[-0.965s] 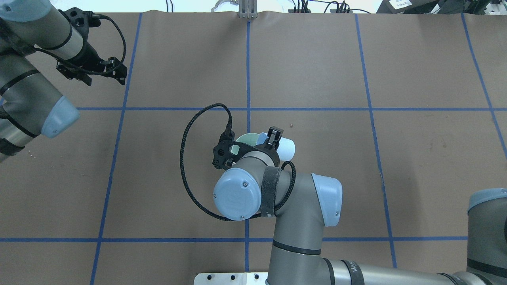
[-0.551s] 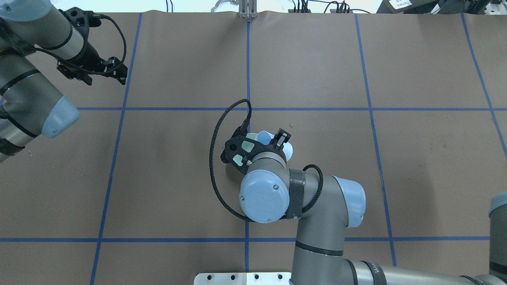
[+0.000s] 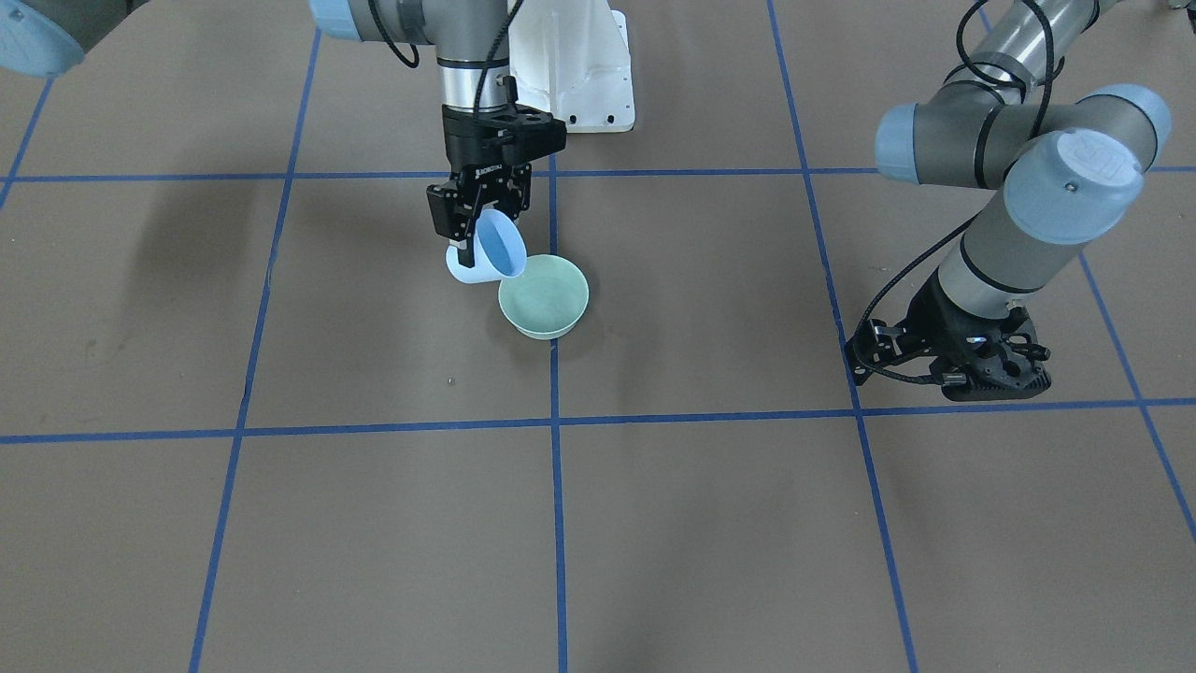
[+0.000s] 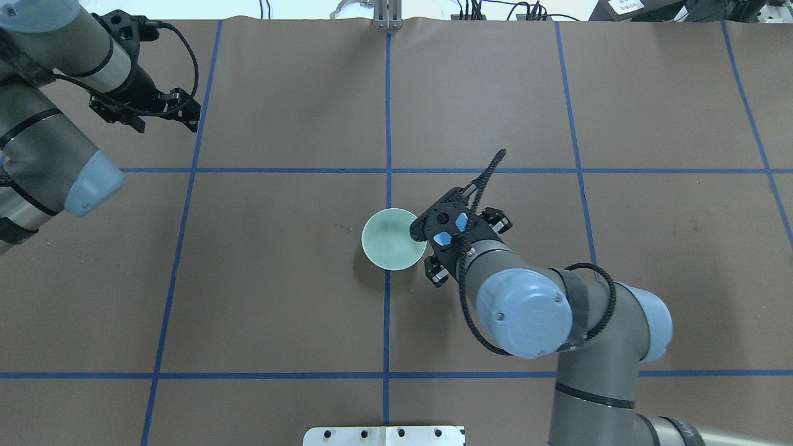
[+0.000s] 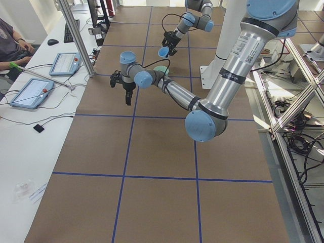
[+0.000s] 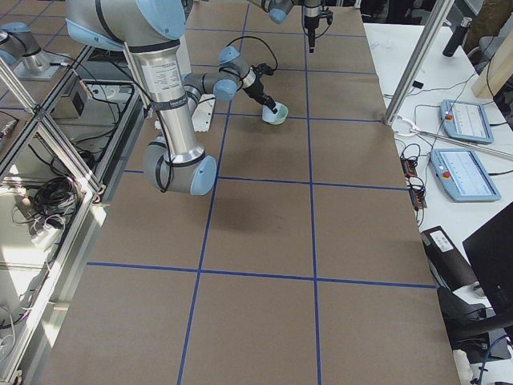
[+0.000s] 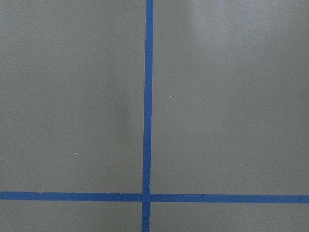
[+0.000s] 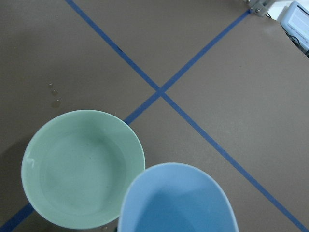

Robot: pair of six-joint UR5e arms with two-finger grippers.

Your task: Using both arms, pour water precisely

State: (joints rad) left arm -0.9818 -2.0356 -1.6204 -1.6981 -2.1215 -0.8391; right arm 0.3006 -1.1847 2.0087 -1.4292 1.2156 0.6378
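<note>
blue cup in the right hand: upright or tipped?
Tipped. In the front view the blue cup, held by the right hand, shows its open mouth sideways, leaning toward the green bowl. No pouring stream is visible.

Blue cup cut by right-wrist view's bottom edge; overhead, mostly hidden under right claw

2 grey arms; light-blue caps; black cables
</note>
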